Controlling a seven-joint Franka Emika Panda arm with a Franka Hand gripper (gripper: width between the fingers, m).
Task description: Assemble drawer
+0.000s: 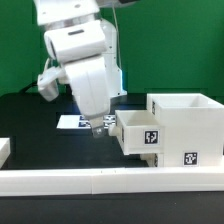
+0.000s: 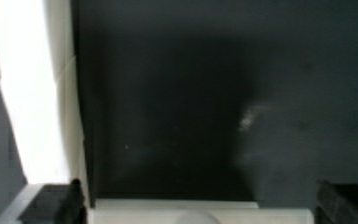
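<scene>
Mid-insertion: tray (image 1: 137, 133) sits partway into the box (image 1: 186, 128) near the counter's (image 1: 30, 125) front rail (image 1: 100, 181). My fingers (image 1: 99, 128) are at its outer end; gripper open. Next: push it straight home.

1 box shell (image 1: 187, 128), 1 tray (image 1: 138, 133), 1 border rail (image 1: 100, 181), 1 marker board (image 1: 72, 122)

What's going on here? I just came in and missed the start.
A Franka arm is assembling a white drawer set. Its gripper is down at the outer end of a tray that sits partly inside the box shell, apparently sliding it in. The fingers are open, not clamping the tray.
</scene>
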